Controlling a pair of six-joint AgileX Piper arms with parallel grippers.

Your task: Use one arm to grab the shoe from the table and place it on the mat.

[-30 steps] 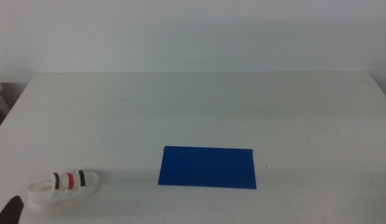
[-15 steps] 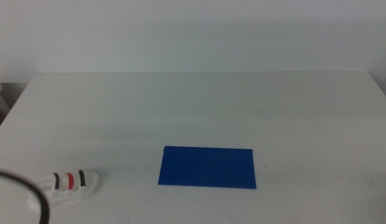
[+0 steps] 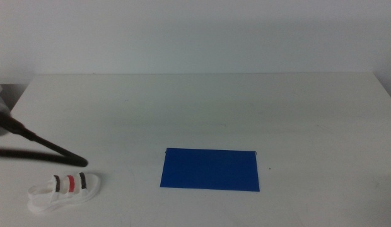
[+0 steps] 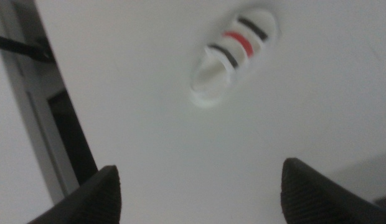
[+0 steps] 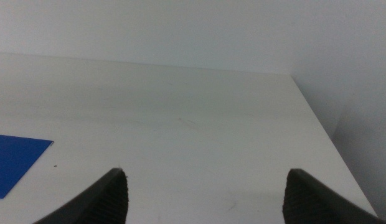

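The shoe lies flat on the white surface near its front left corner, a small white sandal with two black straps and a red strap between them across its top. It sits well apart from the mat, a flat deep blue rectangle lying on the surface to the shoe's right, closer to the middle. Nothing rests on the mat. From the left side of the middle view a thin dark part of the left arm reaches in over the surface and ends just behind the shoe, above it and not touching it; it is too slim and blurred to say for sure whether it is a cable or a link of the arm. In the left wrist view the left claw hangs above the surface with its two dark jaws spread wide and nothing between them, and the shoe shows beyond the jaws, clear of both. The same view shows the surface's edge and a dark gap beside it. The right claw is out of the middle view; its own wrist view shows its jaws also spread wide and holding nothing, over the right part of the surface, with one corner of the mat showing at the side and the pale wall behind.
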